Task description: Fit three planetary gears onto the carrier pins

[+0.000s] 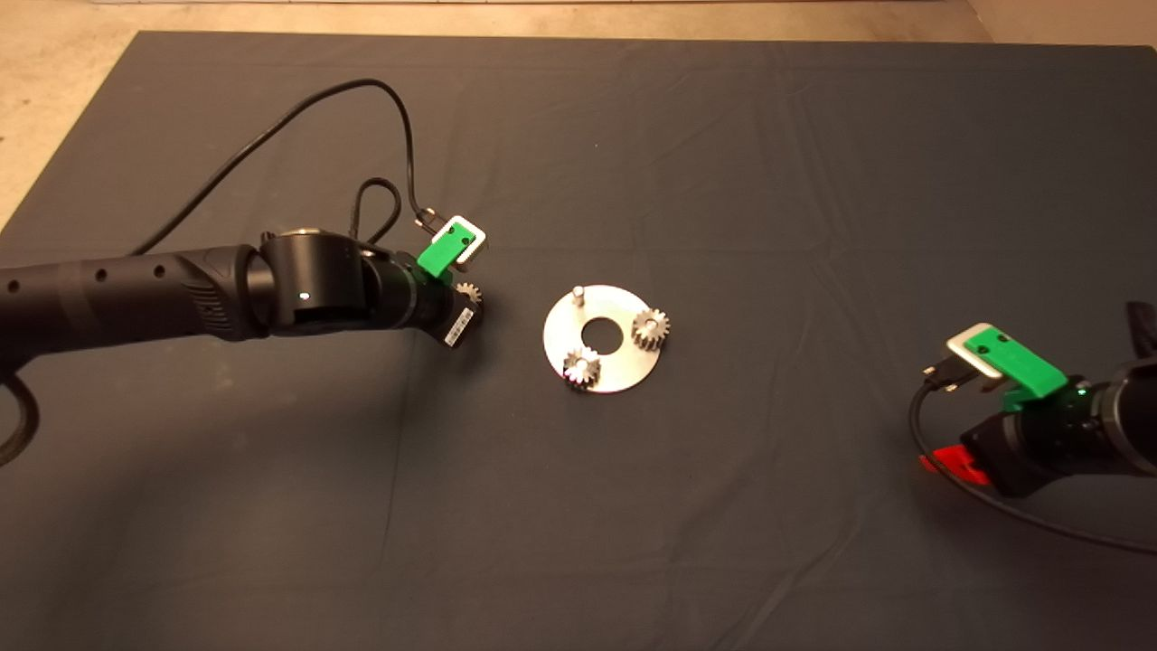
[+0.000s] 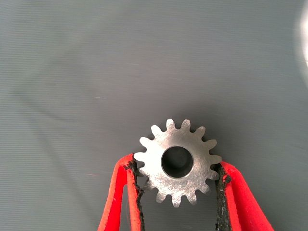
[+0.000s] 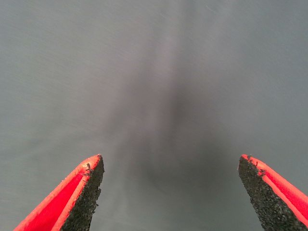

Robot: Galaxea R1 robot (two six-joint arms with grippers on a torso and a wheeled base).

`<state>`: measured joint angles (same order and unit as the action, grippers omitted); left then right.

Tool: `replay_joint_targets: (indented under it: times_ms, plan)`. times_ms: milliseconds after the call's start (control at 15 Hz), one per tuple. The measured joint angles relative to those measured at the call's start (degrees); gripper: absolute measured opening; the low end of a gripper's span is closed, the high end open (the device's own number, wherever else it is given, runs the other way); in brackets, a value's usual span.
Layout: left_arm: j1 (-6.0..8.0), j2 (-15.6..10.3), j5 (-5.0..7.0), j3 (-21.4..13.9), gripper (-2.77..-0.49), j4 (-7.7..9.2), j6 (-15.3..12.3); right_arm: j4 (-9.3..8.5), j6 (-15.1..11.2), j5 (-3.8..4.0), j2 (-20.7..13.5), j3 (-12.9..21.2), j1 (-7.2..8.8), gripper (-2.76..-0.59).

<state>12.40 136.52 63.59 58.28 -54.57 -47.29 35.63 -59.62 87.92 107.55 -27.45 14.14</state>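
Note:
A shiny metal disc point(image 1: 624, 371) with a large centre hole lies mid-mat. Two planetary gears sit on carrier pins, one at the disc's near left point(image 1: 582, 368) and one at its right point(image 1: 649, 327). The third pin point(image 1: 577, 293) stands bare at the disc's far left. My left gripper point(image 2: 177, 185) is shut on the third planetary gear point(image 2: 177, 161), pads against its teeth, bore facing the camera. In the head view that gear point(image 1: 467, 292) shows just left of the disc, beside the left arm's wrist. My right gripper point(image 3: 171, 180) is open and empty over bare mat at the right point(image 1: 949, 461).
The dark mat point(image 1: 723, 163) covers the table, with pale floor past its far left corner point(image 1: 54, 81). A black cable point(image 1: 298, 113) loops from the left arm over the mat's far left. Another cable point(image 1: 1039, 524) trails by the right gripper.

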Motion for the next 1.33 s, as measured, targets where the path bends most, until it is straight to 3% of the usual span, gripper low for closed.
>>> replay_joint_targets:
  times_ms: [133, 200, 333, 400, 600, 667, 800, 867, 1133, 1333]
  plan:
    - [-0.11, 1.11, 1.12, -1.78, -2.67, 0.27, 0.04, 0.0, 0.96, -0.02, -0.57, -0.22, 0.02, -1.29]
    - [0.11, 1.91, 3.12, -2.24, -2.68, 0.32, 0.04, 0.0, 1.27, -0.21, -0.69, -0.27, 0.02, -1.29]
    - [1.36, 4.28, 8.72, -3.41, -2.69, 0.33, 0.0, 0.0, 1.52, -0.22, -1.14, -0.33, 0.0, -1.29]
    - [2.04, 6.01, 9.98, -4.14, -2.69, 0.32, 0.0, 0.02, 1.54, -0.21, -1.29, -0.38, 0.0, -1.29]
    - [4.03, 8.9, 9.24, -5.49, -2.69, 0.43, -0.12, 0.0, 1.76, -0.22, -1.71, -0.38, -0.01, -1.29]
    - [4.83, 8.91, 9.63, -5.45, -2.69, 0.33, -0.45, 0.0, 1.76, -0.21, -2.42, -0.38, -0.01, -1.29]
    - [5.49, 10.14, 12.01, -5.3, -2.69, 0.35, -1.37, 0.04, 1.82, -0.35, -2.63, -0.38, 0.0, -1.29]
    - [5.42, 11.06, 12.13, -5.16, -2.69, 0.38, -1.5, 0.05, 1.95, -0.49, -2.67, -0.38, 0.01, -1.29]
    - [5.92, 11.88, 11.13, -4.1, -2.69, 0.38, -3.78, 0.09, 1.96, -0.02, -3.58, -0.35, 0.0, -1.29]
    - [5.92, 11.89, 9.9, -0.71, -2.7, 0.33, -3.86, 0.11, 1.96, -0.29, -3.57, -0.35, 0.0, -1.29]
